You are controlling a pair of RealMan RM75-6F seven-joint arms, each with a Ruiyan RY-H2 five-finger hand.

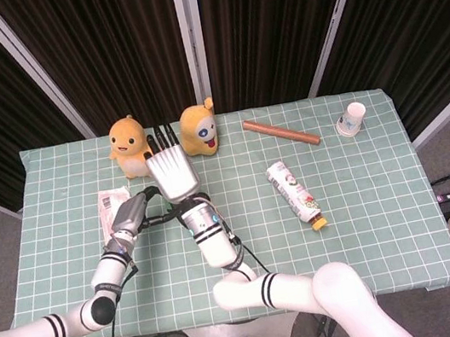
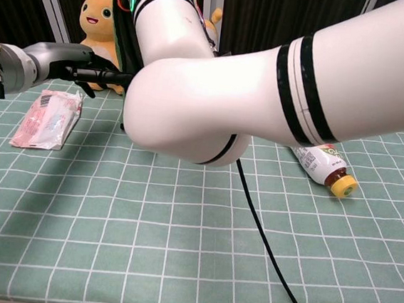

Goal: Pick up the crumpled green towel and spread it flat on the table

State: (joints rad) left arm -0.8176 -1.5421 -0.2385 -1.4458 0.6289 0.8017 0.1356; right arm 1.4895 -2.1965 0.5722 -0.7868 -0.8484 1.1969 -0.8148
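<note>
In the head view my right hand (image 1: 172, 173) is raised over the table's left middle, its back to the camera and fingers pointing away. It covers the green towel there. In the chest view only a dark strip of the towel (image 2: 125, 58) shows, hanging down the left side of my right arm (image 2: 231, 75), which fills the frame. The right hand's grip is out of sight above that frame. My left hand (image 1: 133, 214) reaches in from the left. Its fingers (image 2: 102, 77) are apart and stretch to the towel's hanging edge.
A pink-and-white packet (image 2: 47, 119) lies below my left hand. Two orange plush toys (image 1: 129, 146) (image 1: 199, 129) stand at the back. A bottle (image 1: 296, 195) lies right of centre, with a brown rod (image 1: 281, 131) and a paper cup (image 1: 353, 118) behind it.
</note>
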